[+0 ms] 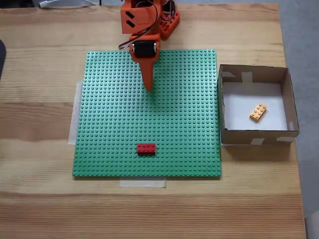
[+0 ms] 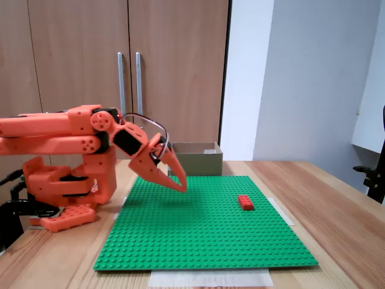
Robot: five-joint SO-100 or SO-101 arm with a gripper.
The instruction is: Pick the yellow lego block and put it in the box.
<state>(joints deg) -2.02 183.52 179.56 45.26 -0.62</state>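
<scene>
Two bricks are in front of you, and they sit well apart. Your yellow lego block [image 1: 257,112] already lies inside the box [image 1: 254,73], tilted on the white bottom, a little right of the middle in the view from above. That box stands on the wooden surface [image 1: 40,74], just beside the right edge of the green baseplate [image 1: 189,99]; in the side view you see it beyond the far edge of the plate [image 2: 207,161].

Your red brick [image 1: 146,148] rests on the baseplate near its front edge, roughly at mid-width in the view from above; in the side view it sits toward the right side of the plate [image 2: 245,202].

Your orange arm [image 2: 60,129] is folded back over its base at the far edge of the surface. Its fingers [image 1: 148,87] hang above the far half of the baseplate, pointing down toward the studs, clear of both bricks and of the box. In the side view you can see them [image 2: 180,184] pressed together into one point, with nothing between them, and their tips held just above the plate.
</scene>
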